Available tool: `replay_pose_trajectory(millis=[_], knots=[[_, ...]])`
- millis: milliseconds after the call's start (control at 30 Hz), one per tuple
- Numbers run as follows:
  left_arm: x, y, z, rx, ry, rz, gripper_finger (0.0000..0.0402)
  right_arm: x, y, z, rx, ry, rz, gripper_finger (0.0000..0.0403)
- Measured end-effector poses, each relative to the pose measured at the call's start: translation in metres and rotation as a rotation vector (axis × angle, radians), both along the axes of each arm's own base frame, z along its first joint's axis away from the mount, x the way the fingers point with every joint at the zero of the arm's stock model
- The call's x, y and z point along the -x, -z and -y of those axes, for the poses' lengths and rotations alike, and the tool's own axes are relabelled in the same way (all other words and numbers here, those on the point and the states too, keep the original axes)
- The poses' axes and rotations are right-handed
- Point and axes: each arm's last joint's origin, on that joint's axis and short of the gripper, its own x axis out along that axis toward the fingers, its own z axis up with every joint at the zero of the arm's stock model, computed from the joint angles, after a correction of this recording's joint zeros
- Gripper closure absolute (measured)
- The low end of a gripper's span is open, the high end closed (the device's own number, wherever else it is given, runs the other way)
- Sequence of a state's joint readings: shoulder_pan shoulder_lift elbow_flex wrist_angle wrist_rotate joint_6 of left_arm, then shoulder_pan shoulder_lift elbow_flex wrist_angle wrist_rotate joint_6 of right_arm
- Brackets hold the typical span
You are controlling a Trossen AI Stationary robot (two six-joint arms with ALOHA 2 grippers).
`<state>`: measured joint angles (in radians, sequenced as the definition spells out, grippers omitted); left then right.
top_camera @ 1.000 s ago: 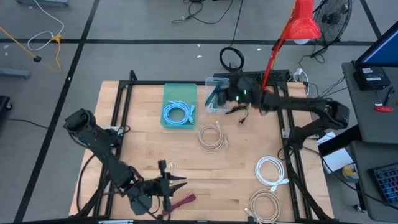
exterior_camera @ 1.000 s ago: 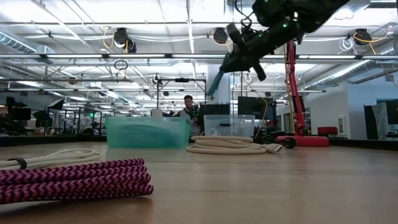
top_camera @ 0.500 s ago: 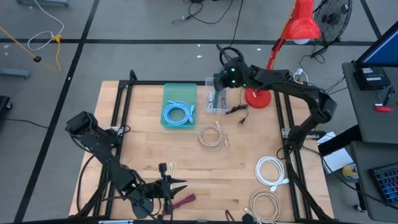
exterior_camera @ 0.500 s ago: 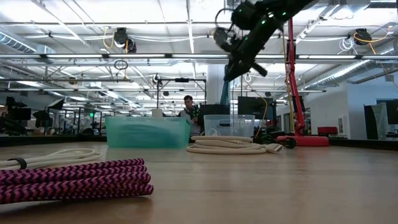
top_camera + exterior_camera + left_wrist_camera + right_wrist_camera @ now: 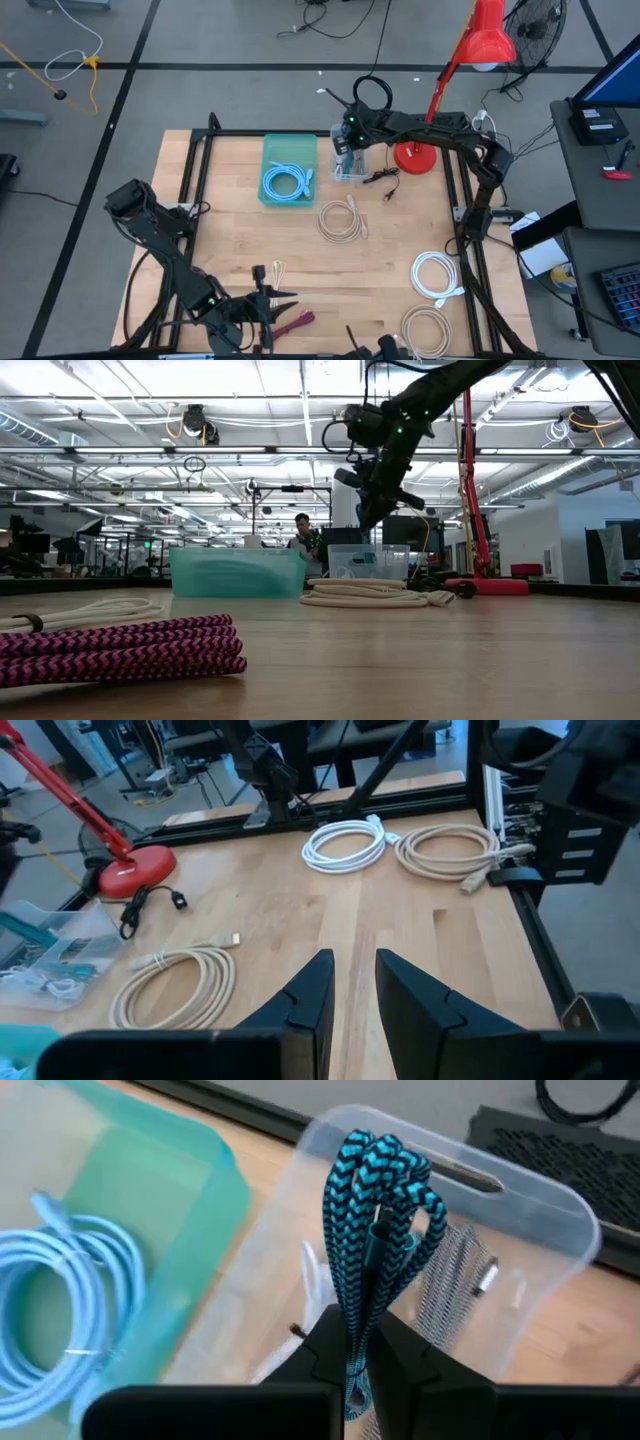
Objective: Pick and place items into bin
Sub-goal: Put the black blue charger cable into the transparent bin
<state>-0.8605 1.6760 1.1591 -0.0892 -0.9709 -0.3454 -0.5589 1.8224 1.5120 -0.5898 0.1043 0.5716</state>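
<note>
Right gripper [image 5: 362, 1342] pinching the teal cord [image 5: 378, 1200], hanging over the clear bin [image 5: 520, 1230] at upper centre of the high view. Holding the cord bundle upright above the bin's open top. Sitting just left of that bin: green bin [image 5: 288, 170] containing the light blue coil [image 5: 285, 182]. Lying below the bins: beige coil [image 5: 341, 220]. Resting at lower right: white coil [image 5: 438, 275]. Left gripper [image 5: 348, 988] waiting at the lower edge, fingers spread apart, beside the maroon cord [image 5: 296, 322].
</note>
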Motion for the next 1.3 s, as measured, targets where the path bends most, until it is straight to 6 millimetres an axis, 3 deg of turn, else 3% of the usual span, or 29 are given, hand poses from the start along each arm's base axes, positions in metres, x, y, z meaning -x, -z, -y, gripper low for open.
replay_pose_trajectory(millis=[1300], knots=[[0.001,0.003,-0.002,-0.015,-0.032,-0.01,0.0321,0.02,0.013,0.005,-0.178,0.086,-0.114,0.0392]])
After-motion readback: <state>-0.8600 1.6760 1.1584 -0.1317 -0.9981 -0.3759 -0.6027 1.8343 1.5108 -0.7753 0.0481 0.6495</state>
